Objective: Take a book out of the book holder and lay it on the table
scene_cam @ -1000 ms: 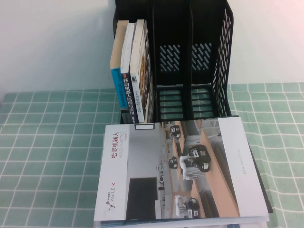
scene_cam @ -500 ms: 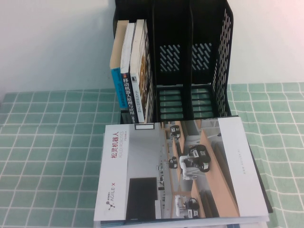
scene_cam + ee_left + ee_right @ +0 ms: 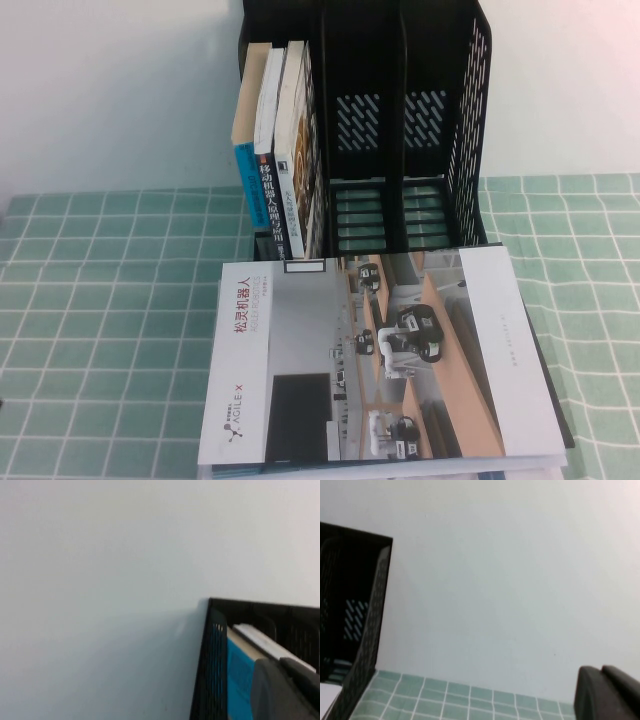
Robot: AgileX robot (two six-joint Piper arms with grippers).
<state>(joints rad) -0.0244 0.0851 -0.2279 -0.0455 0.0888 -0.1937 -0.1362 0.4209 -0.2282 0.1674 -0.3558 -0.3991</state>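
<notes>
A: What is the widest thing here?
B: The table [image 3: 90, 300], under a mint-green cloth with a white grid, running across the whole high view. Behind it stands a plain white wall [image 3: 110, 90].

A: And next?
B: The book holder [image 3: 440, 120], a tall black rack at the far middle of the table, its three compartments side by side and open toward the near side. The middle and right ones hold nothing; slotted walls show at their backs.

A: What lies in front of it?
B: A large white-grey booklet [image 3: 300, 330] with an office photo of robots, flat on a stack at the near edge, its far edge just before the holder's foot.

A: Where is the book?
B: In the left compartment, upright. The book [image 3: 292, 150] is the rightmost of three volumes, its long axis vertical, white spine facing the near side, dark foot downward. To its left stand a dark-spined book [image 3: 266, 195] with white characters and a blue-spined one [image 3: 246, 165].

A: The claws?
B: Neither shows from above. The left claw [image 3: 285, 690] is a dark blur beside the holder's top corner; I cannot tell its fingers. The right claw [image 3: 607, 692] hangs off the holder's right side, above the cloth, pinched closed on nothing.
</notes>
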